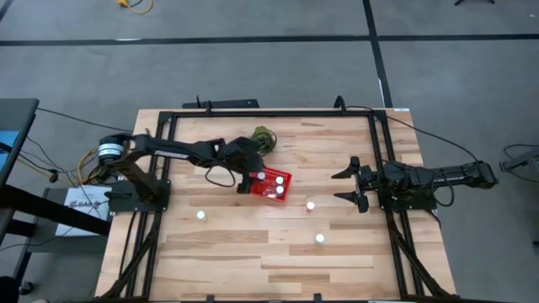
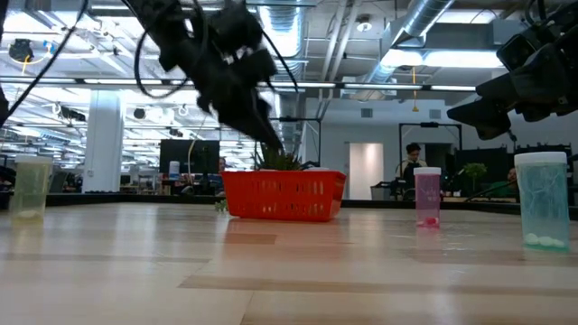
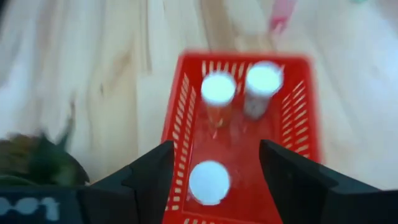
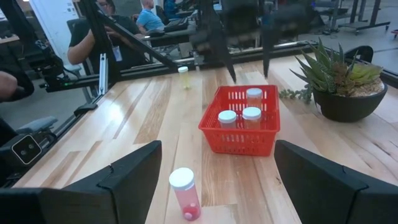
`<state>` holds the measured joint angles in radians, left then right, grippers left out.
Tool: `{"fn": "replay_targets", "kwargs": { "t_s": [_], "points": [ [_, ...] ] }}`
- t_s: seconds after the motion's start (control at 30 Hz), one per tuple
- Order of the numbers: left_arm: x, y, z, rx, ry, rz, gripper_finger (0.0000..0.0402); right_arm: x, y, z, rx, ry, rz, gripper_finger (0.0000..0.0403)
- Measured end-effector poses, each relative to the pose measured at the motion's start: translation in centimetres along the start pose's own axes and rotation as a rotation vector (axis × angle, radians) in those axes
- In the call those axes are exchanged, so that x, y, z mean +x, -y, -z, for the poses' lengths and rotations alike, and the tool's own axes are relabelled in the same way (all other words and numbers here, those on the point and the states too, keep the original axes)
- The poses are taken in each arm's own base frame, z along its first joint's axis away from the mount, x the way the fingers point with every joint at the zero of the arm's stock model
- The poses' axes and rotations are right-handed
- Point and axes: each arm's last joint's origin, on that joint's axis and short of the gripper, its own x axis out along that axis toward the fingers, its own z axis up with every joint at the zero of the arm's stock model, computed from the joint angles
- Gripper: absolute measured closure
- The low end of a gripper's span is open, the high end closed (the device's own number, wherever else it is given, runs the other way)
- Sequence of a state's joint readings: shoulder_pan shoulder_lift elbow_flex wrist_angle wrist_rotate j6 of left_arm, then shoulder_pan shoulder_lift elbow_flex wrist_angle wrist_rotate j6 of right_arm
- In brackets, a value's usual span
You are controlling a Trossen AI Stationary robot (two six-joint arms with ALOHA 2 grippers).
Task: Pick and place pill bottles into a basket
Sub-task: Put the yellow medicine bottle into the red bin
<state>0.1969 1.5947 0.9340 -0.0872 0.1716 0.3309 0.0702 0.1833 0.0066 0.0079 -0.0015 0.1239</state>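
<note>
The red basket stands near the table's middle with three white-capped pill bottles upright in it. My left gripper is open just above the basket's left part. Its fingers stand wide on either side of the nearest bottle and do not touch it. Three more bottles stand on the table: one at the near left, a pink one and one nearer the front. My right gripper is open and empty to the right of the basket, and the pink bottle is in front of it.
A green plant in a dark pot stands just behind the basket, close to my left arm. A black frame runs along the table's far, left and right sides. People sit beyond the table.
</note>
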Motion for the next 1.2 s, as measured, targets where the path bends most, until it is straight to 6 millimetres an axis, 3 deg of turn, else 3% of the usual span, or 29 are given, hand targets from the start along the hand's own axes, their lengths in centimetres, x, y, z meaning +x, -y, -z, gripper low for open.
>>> {"fn": "replay_targets", "kwargs": {
  "t_s": [0.23, 0.43, 0.57, 0.87, 1.2],
  "points": [
    [-5.8, 2.7, -1.7, 0.024, 0.045, 0.039, 0.0175, 0.0, 0.0, 0.0, 0.0, 0.0, 0.0, 0.0097],
    [-10.7, 6.0, -0.8, -0.045, 0.091, 0.039, 0.0176, 0.0, 0.0, 0.0, 0.0, 0.0, 0.0, 0.0097],
    [-12.9, 8.3, 1.0, -0.124, 0.07, 0.012, 0.0176, 0.0, 0.0, 0.0, 0.0, 0.0, 0.0, 0.0097],
    [-14.7, 12.7, 4.7, -0.254, -0.198, -0.017, 0.0176, 0.0, 0.0, 0.0, 0.0, 0.0, 0.0, 0.0097],
    [-15.1, 15.4, 5.7, -0.327, -0.303, 0.011, 0.0176, 0.0, 0.0, 0.0, 0.0, 0.0, 0.0, 0.0097]
  ]
}}
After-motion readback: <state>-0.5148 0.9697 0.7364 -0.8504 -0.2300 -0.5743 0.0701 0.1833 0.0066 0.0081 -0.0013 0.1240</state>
